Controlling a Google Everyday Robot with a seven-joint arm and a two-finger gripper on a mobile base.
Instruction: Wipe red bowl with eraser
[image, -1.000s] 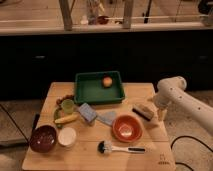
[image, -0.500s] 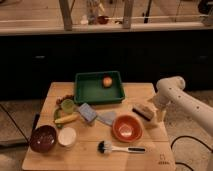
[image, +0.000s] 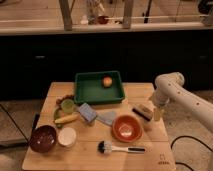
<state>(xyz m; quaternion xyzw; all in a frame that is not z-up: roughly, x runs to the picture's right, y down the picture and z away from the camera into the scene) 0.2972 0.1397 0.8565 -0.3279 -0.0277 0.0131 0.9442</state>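
The red bowl (image: 126, 128) sits on the wooden table (image: 85, 159), right of middle, with a paler inside. The eraser (image: 142, 112), a small block with a tan top and a dark side, lies just up and right of the bowl. My gripper (image: 157, 113) hangs at the end of the white arm (image: 172, 90), at the table's right edge, just right of the eraser and close to it.
A green tray (image: 95, 89) holding an orange fruit (image: 107, 81) stands at the back. A blue sponge (image: 87, 112), a grey cloth (image: 106, 118), a banana (image: 67, 119), a maroon bowl (image: 42, 138), a small white bowl (image: 67, 136) and a white-handled brush (image: 119, 148) lie around.
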